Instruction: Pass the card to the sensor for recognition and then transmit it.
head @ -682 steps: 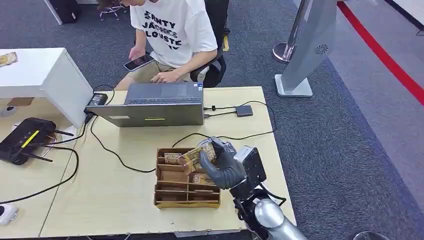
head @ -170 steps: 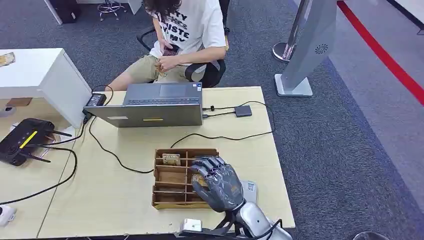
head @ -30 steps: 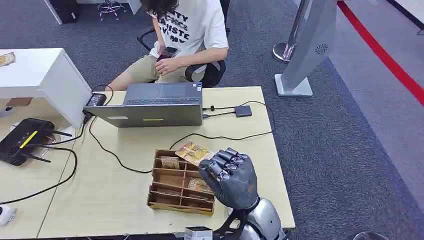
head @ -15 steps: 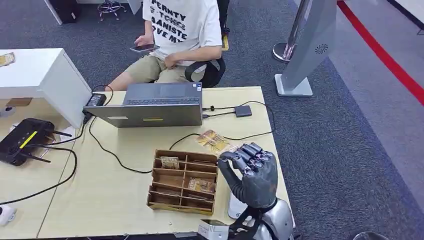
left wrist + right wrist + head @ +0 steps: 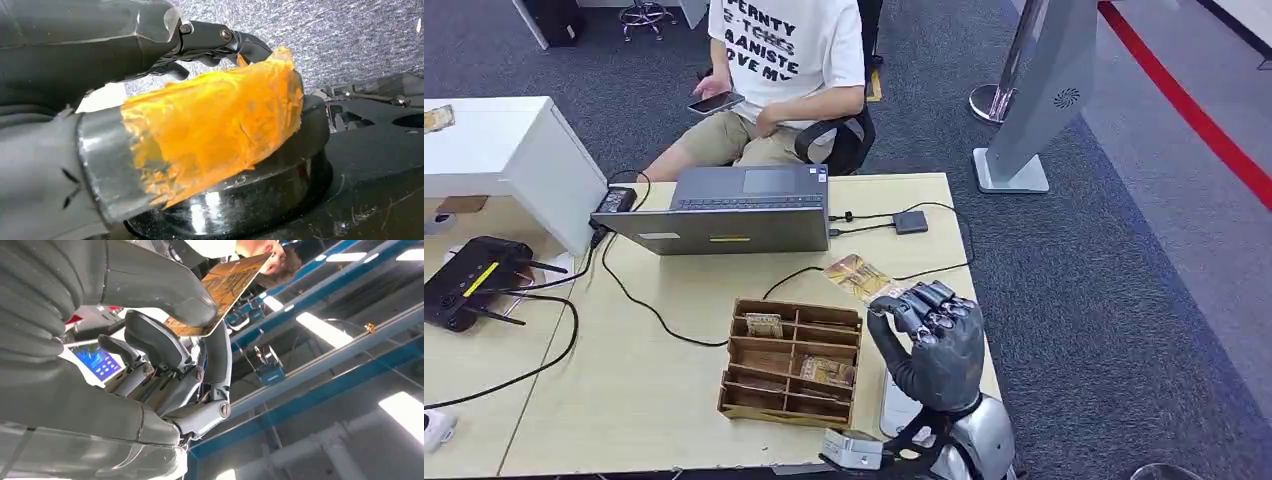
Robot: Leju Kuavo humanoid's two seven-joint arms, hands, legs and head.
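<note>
Holding card [image 5: 856,277] pinched in right hand [image 5: 932,345] fingers [image 5: 921,303], raised above surface [image 5: 674,400] right of wooden tray [image 5: 790,362]. Keep card flat, carry toward small dark sensor [image 5: 912,221] far right, pinch firm. Left hand: fingers' state unclear.

Right hand [image 5: 929,340] lifted card [image 5: 856,275] from organizer [image 5: 790,362], toward sensor [image 5: 912,221].
</note>
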